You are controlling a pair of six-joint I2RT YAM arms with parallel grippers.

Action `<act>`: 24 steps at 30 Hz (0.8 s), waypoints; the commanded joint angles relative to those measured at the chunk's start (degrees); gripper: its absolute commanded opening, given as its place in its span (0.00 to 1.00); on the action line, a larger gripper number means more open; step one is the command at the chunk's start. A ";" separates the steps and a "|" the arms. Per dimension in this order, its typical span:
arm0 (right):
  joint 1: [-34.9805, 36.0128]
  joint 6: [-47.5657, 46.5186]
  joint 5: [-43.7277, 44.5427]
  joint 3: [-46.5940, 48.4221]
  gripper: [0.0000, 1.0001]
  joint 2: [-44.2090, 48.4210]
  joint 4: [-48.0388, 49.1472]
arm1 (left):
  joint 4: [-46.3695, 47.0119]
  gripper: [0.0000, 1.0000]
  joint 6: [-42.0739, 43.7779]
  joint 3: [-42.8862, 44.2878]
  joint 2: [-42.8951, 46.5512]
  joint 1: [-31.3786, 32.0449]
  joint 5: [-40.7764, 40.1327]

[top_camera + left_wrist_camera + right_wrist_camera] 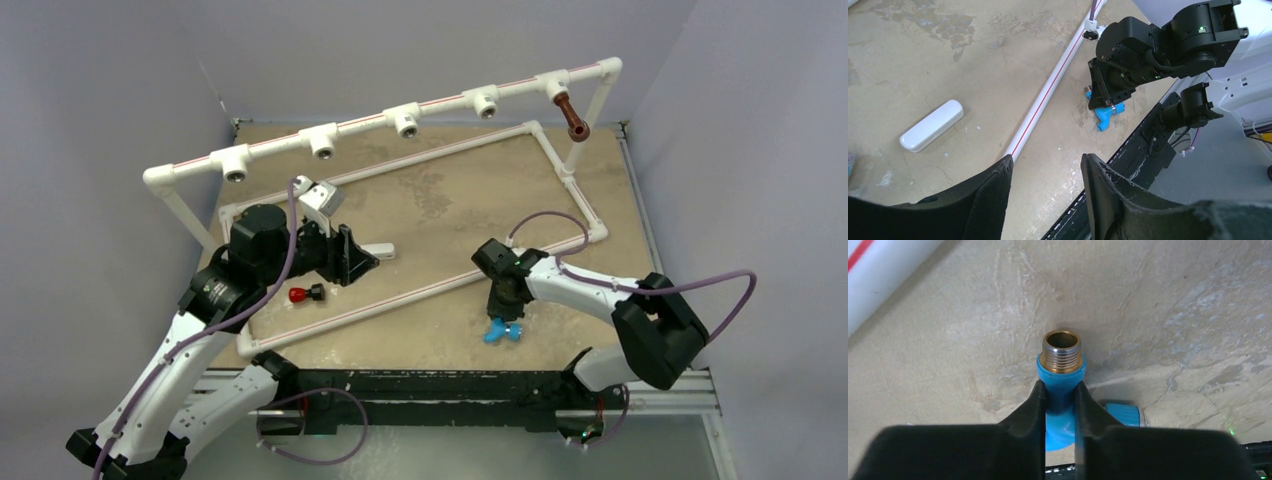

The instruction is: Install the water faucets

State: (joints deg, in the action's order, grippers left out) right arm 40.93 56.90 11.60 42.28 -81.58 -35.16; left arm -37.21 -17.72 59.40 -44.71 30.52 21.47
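A bright blue water faucet [503, 331] [1103, 119] lies on the table near the front edge. My right gripper [506, 306] [1059, 390] is shut on its blue neck [1060, 375], just behind the brass threaded end [1062, 351]. The round handle [1123, 414] sticks out to the right of the fingers. A dark brown water faucet [572, 116] hangs from the far-right tee of the raised white pipe. My left gripper [362, 258] [1047, 159] hovers open over the table's left half, holding nothing.
The raised white pipe rail carries several open tee fittings [322, 141]. A lower white pipe frame [420, 290] [1048, 90] lies on the table. A small white block [381, 251] [931, 125] rests by the left gripper. A red-capped black part [305, 294] lies near the left arm.
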 commanded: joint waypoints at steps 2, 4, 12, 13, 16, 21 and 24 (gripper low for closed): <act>1.91 -2.53 2.66 3.57 0.01 -1.96 3.12 | -0.63 0.52 1.13 0.11 0.38 0.33 -1.46; 3.39 -4.15 3.53 5.21 0.00 -2.99 3.97 | -1.15 0.52 0.98 0.19 0.15 0.32 -2.20; 11.82 -12.19 8.51 13.20 0.00 -7.53 6.86 | -4.63 0.51 -1.12 1.65 -0.46 0.28 -6.31; 12.56 -13.25 8.39 13.52 0.00 -7.49 7.59 | -5.19 0.51 -1.66 1.95 -0.30 0.30 -7.02; 14.46 -16.63 7.65 14.15 0.00 -6.40 9.81 | -6.64 0.51 -3.08 2.26 0.49 0.32 -9.38; 17.55 -21.98 8.61 15.35 0.00 -2.20 13.02 | -8.45 0.51 -5.19 1.99 2.20 0.32 -11.51; 19.11 -25.46 9.44 15.24 0.00 0.94 15.64 | -9.25 0.51 -6.31 1.39 2.66 0.28 -11.88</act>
State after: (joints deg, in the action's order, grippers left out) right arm 58.04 37.78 17.72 54.83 -85.49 -23.88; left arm -45.36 -21.50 59.40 -43.05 30.52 11.57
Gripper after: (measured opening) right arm 0.192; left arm 0.515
